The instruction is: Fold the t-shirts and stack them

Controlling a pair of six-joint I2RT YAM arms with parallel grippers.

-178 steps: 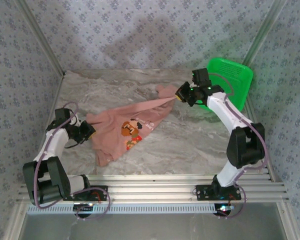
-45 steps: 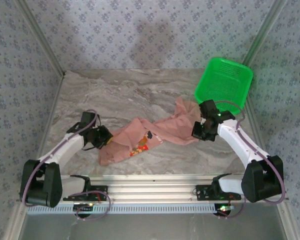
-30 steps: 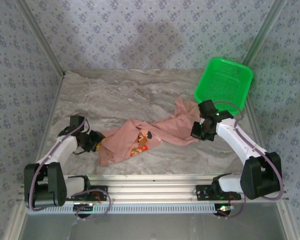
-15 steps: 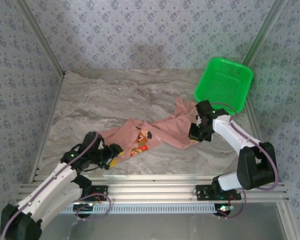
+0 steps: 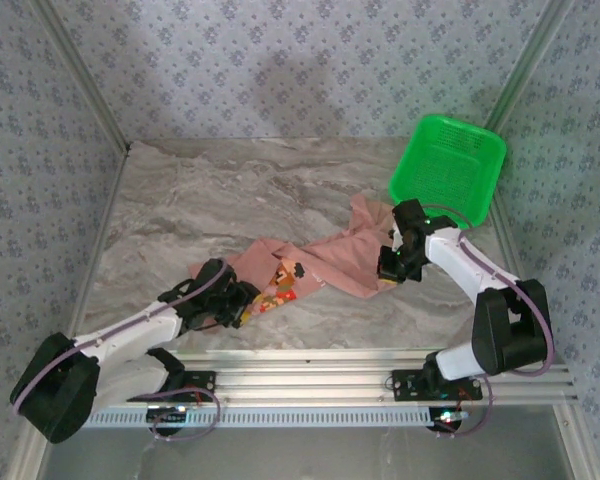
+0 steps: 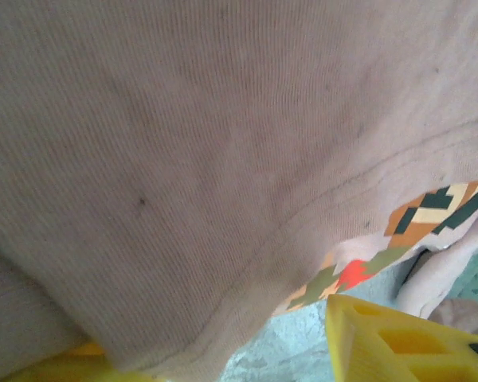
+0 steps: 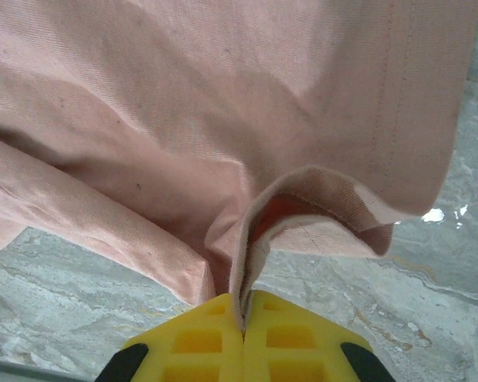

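Observation:
The salmon-pink t-shirt [image 5: 325, 255] lies crumpled across the middle of the marble table [image 5: 220, 190], its printed graphic [image 5: 280, 283] near the left end. My left gripper [image 5: 242, 300] sits at that near-left end. In the left wrist view the t-shirt [image 6: 183, 159] hangs close over the lens. Its hem drapes over one yellow finger, while the other finger [image 6: 398, 342] stands apart with bare table between. My right gripper [image 5: 385, 268] is shut on a fold of the t-shirt's right edge [image 7: 303, 199], the cloth pinched between its fingertips [image 7: 243, 318].
A bright green plastic basket [image 5: 447, 165] stands at the back right, just behind the right arm. Aluminium rails [image 5: 310, 375] run along the near edge. Patterned walls enclose the table on three sides.
My left arm moved right and toward the near edge at the shirt's near-left end by the graphic. The right gripper stayed shut on the cloth, moving lower and toward the near edge.

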